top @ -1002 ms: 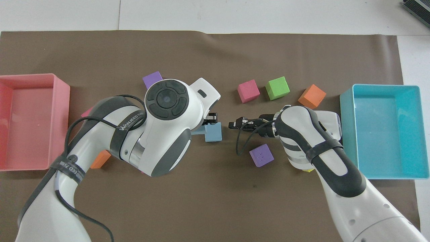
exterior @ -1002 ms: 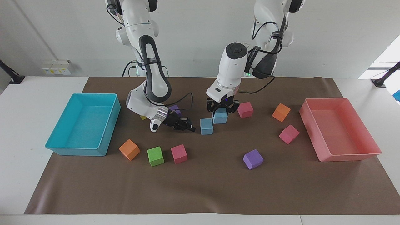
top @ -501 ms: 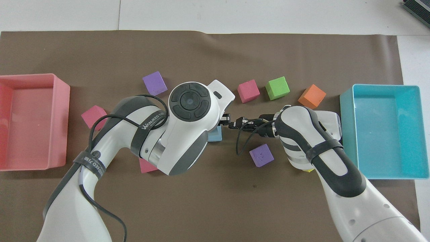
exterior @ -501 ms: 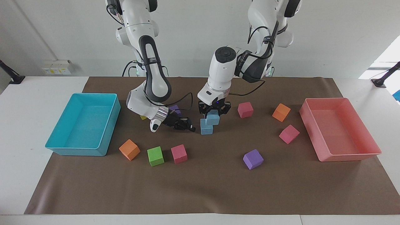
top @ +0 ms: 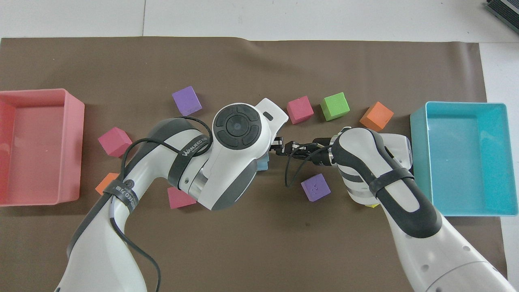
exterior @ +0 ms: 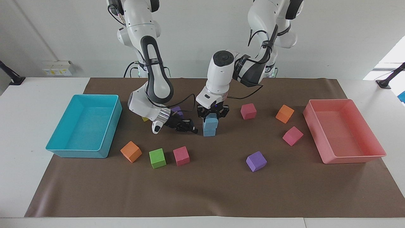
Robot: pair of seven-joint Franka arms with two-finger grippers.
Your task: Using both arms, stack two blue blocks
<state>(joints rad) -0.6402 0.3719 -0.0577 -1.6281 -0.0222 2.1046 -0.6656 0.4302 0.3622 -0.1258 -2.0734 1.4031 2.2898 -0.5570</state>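
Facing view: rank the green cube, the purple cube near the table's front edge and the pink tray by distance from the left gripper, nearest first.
Measured from the left gripper, shut on the upper blue foam cube:
1. Purple foam cube, farther from the robots, toward the left arm's end.
2. Green foam cube, toward the right arm's end, only slightly farther off.
3. Pink plastic tray, at the left arm's end.

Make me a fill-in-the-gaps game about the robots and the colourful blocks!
1. The left tool is gripping a ____ block.
2. That block sits on top of another block of the ____ colour.
3. The right tool rests low beside the stack, toward the end of the table with the ____ tray.
4. Near the purple block at the left arm's end is the ____ tray.

Missing words: blue; same; cyan; pink
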